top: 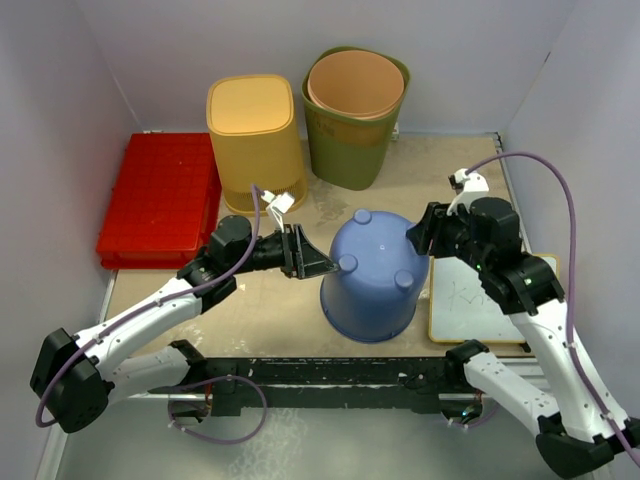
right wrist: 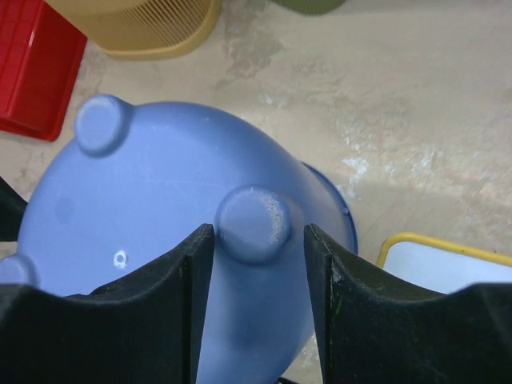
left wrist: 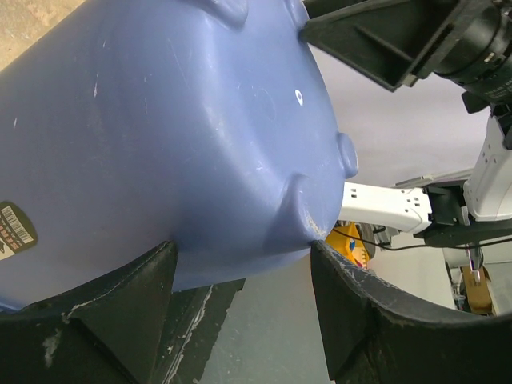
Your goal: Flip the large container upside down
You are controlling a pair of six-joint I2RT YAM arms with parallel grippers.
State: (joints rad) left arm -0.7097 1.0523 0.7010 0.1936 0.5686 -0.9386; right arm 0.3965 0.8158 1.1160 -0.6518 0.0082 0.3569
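Now: blue bucket stands on the counter, in front of the yellow basket and off to its right. Its base faces up, feet showing, mouth down. Long axis looks near upright. Whether the rim lies flat all round, I cannot tell.

Left pincer: on the basket's side of the bucket, level with the base edge. Spread. In the left wrist view the base corner sits just above the gap between its fingers; it is pinching nothing.

Right pincer: on the side of the bucket away from the basket, also up at the base. Spread. In the right wrist view its fingers straddle one foot, with a sliver of gap on each side; I see no pinch.

Key relation: the bucket lies between the two pincers, left one pointing across at it, right one looking down on the base. Both are about equally near; the right is the closer to contact, being set round a foot.

Judgement: the turn looks all but done. What remains is likely to close the right pincer, with both arms staying at the bucket. Risk: a finger catching a foot and tipping it.
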